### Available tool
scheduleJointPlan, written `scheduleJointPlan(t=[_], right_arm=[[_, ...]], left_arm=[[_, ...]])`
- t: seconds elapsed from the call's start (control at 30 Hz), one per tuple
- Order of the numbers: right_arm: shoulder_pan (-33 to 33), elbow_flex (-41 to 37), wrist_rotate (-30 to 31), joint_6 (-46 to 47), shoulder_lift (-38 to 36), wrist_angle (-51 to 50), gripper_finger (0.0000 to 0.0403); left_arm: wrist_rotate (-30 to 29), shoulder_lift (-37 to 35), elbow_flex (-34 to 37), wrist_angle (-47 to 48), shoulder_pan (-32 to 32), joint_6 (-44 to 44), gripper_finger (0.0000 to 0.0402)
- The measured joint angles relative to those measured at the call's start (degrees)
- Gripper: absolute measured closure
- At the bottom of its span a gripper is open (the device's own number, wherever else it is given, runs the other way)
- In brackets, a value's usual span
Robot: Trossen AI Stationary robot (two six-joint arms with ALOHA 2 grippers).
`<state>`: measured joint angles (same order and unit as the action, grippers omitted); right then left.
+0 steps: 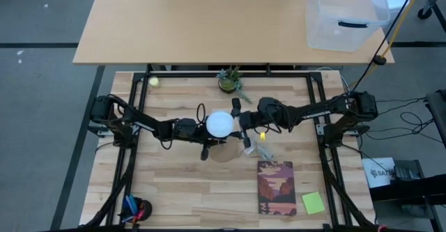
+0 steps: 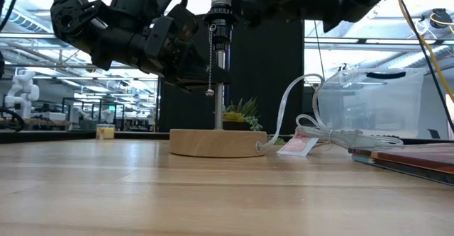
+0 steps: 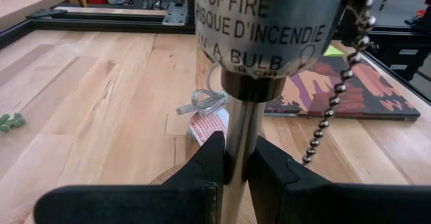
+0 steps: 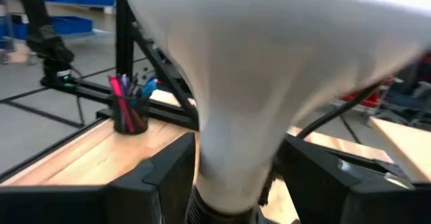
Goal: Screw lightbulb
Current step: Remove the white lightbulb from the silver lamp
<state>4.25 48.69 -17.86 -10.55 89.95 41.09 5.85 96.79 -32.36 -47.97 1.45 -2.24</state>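
Observation:
A small lamp stands on its round wooden base (image 2: pixel 216 142) mid-table, with a metal stem (image 2: pixel 220 87), a black and silver socket (image 2: pixel 221 16) and a bead pull chain (image 2: pixel 211 59). The white lightbulb (image 1: pixel 220 124) sits upright on top of the socket. My left gripper (image 3: pixel 236 163) comes from the table's left and is shut on the stem below the socket. My right gripper (image 4: pixel 236 177) comes from the right, level, and has the lightbulb's neck between its fingers. My left gripper pinches the lamp's metal stem (image 3: pixel 237 133) between its two fingers, just below the socket. The fingers come sloping down from the table's left and lie across the upright stem. The lamp stands on its base. My right gripper has the lightbulb's tapering neck (image 4: pixel 236 136) between its two fingers, one finger (image 4: pixel 168 177) on each side. It comes level from the table's right. The lightbulb stands upright, globe up, over the socket.
A book (image 1: pixel 277 187) and a yellow-green note (image 1: pixel 313 203) lie near right. The lamp's clear cord (image 1: pixel 261 148) trails right of the base. A small plant (image 1: pixel 230 80) and a tiny jar (image 1: pixel 153 81) sit at the far edge, a pen cup (image 1: pixel 136 209) near left.

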Motion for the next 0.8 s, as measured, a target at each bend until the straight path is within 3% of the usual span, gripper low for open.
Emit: scheduleJointPlan(t=[0.27,0.5,0.73,0.8], right_arm=[[3.3,0.3,-9.5,1.5,0.0,1.1,0.0207],[4.0,0.6,-9.8,5.3,0.0,1.2,0.0205],[1.5,0.6,-8.6,9.5,0.0,2.8,0.0147],[-0.3,0.6,-3.8,10.8,0.0,3.8,0.0127]], left_arm=[[1.6,0.0,0.0,0.3,0.0,0.0,0.0356],[2.3,0.0,-0.1,0.9,0.0,0.2,0.0356],[2.4,0.0,-0.1,1.0,0.1,0.4,0.0356],[2.5,0.0,-0.1,1.0,-0.1,0.5,0.0356]])
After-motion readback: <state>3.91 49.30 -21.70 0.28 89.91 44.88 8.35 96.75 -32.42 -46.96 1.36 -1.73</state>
